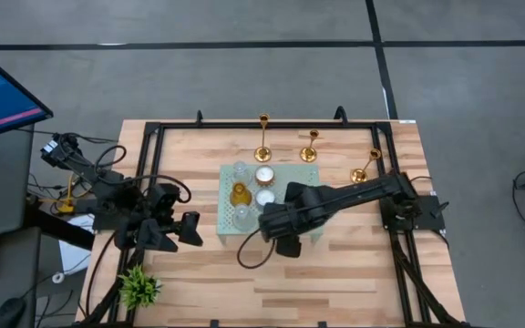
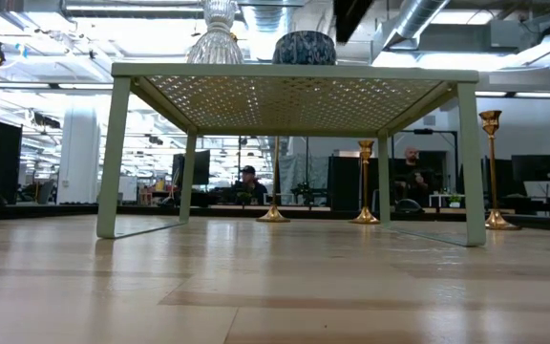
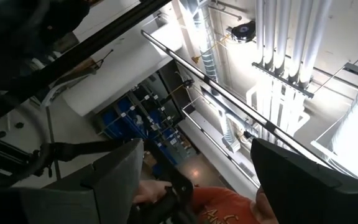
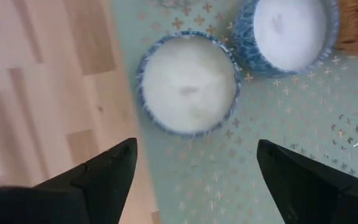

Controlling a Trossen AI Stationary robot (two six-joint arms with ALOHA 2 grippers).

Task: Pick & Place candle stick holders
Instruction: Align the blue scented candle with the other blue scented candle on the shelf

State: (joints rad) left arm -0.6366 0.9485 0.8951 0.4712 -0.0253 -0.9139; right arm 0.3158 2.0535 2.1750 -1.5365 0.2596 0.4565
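None of the three candle stick holders is in hand yet, so the step looks like an approach or a reposition before a pick. In the high view they stand at upper centre to upper right: the tall candle stick holder (image 1: 263, 137) just above the pale green perforated stand (image 1: 314, 173), the middle candle stick holder (image 1: 311, 146) to its right by the stand's upper corner, and the right-hand candle stick holder (image 1: 367, 166) farther right on the bare wooden table (image 1: 335, 273). All three are upright and apart from each other.

The right gripper (image 1: 285, 239) hangs over the lower edge of the stand at frame centre, its arm reaching in from the right. Its wrist view looks straight down — fingers spread wide, nothing between them — at a blue-rimmed white candle (image 4: 188, 83), with a second white candle (image 4: 289, 30) at the upper right. From here, the next move would call for swinging the gripper up-frame, past the candles and glass cups (image 1: 241, 193) on the stand, and lining the open fingers on a thin gold stem.

The left gripper (image 1: 190, 230) waits at centre left, fingers spread; its camera seems to point up at the ceiling.
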